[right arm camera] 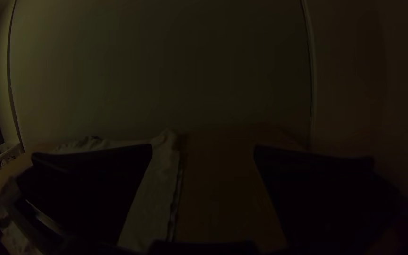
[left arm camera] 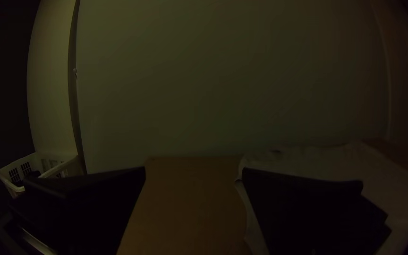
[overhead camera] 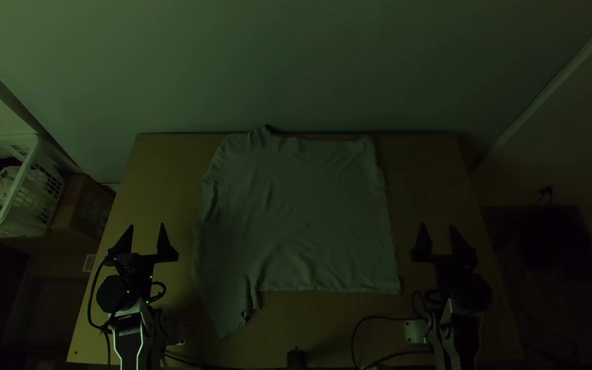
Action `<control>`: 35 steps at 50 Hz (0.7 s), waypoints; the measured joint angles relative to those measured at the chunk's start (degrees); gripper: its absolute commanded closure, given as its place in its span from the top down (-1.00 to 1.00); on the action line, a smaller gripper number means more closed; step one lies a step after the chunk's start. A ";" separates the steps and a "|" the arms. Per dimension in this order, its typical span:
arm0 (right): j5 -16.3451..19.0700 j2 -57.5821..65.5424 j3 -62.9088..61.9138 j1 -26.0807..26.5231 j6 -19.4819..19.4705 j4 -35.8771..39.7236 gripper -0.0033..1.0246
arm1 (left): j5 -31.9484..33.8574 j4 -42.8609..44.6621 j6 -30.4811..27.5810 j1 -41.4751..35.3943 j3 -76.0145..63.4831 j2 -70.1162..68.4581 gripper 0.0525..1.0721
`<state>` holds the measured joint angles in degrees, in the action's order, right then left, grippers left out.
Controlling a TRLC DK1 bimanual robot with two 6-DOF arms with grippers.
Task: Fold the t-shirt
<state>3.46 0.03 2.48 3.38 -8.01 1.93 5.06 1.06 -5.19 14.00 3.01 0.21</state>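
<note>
Tabletop (overhead camera: pixel 159 171) runs under the left claw (overhead camera: pixel 146 226) and right claw (overhead camera: pixel 438 226), with the t-shirt (overhead camera: pixel 303 212) spread out between them, kinda rumpled. White basket (overhead camera: pixel 38 195) is off past the left claw. Both claws are wide open, holding nothing.

The pale grey fabric t-shirt (overhead camera: pixel 303 212) lies spread, lightly wrinkled, across the middle of the table. Straight hem edge: right side. One sleeve extends near left; the far-left part is bunched at the table's far edge.
</note>
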 measured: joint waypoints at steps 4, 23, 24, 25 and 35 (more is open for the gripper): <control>0.02 0.00 0.00 0.00 -0.20 -0.02 0.92 | 0.00 0.00 0.26 0.00 0.00 0.00 0.92; 0.00 0.00 0.00 -1.01 -0.57 -0.02 0.92 | 0.00 0.00 0.44 0.00 0.00 0.00 0.92; 0.02 0.00 0.00 -1.01 -0.57 -0.02 0.92 | 0.00 0.00 0.46 0.00 0.00 0.00 0.92; 0.02 0.00 0.00 -1.01 -0.57 -0.02 0.92 | 0.00 0.00 0.46 0.00 0.00 0.00 0.92; 0.02 0.00 0.00 -1.03 -0.57 -0.02 0.92 | -0.04 0.00 0.46 0.00 0.00 0.00 0.92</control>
<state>3.49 0.03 2.48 2.35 -8.58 1.91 5.02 1.06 -4.73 14.00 3.01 0.21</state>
